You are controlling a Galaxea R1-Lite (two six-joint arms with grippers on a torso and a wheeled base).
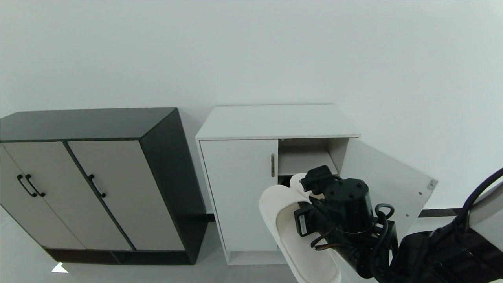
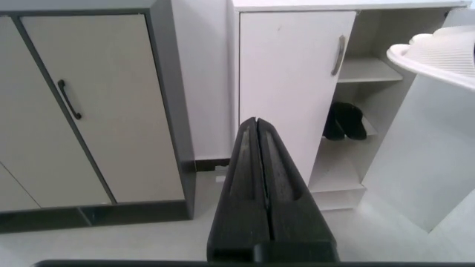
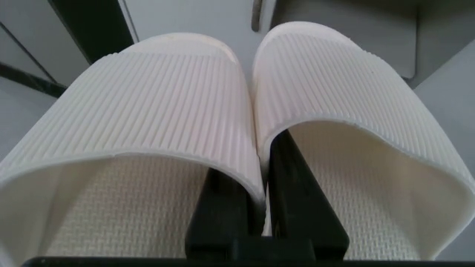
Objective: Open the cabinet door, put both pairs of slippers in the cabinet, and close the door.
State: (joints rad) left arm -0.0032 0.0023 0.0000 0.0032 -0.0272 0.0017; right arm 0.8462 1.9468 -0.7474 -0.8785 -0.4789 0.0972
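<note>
Head view: the right gripper (image 1: 308, 200) is clamping a pair of ribbed cream rubber slippers (image 1: 298, 239). The low white wooden cabinet (image 1: 275, 122) is standing just ahead of it, its open door (image 1: 389, 177) swinging out beside the gripper.
Left wrist view: the left gripper (image 2: 257, 130) is pressing its fingers together on nothing. A black pair of slippers (image 2: 345, 122) is lying on a shelf well ahead of it.
Right wrist view: the right gripper (image 3: 263, 215) is pinching the cream slippers' (image 3: 185, 96) touching inner sides.

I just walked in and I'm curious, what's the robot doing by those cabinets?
The right gripper is shut on a pair of white slippers, held before the white cabinet, whose right door stands open. A dark pair sits on a shelf inside. The left gripper is shut and empty, back from the cabinet. The door is not yet closed.
</note>
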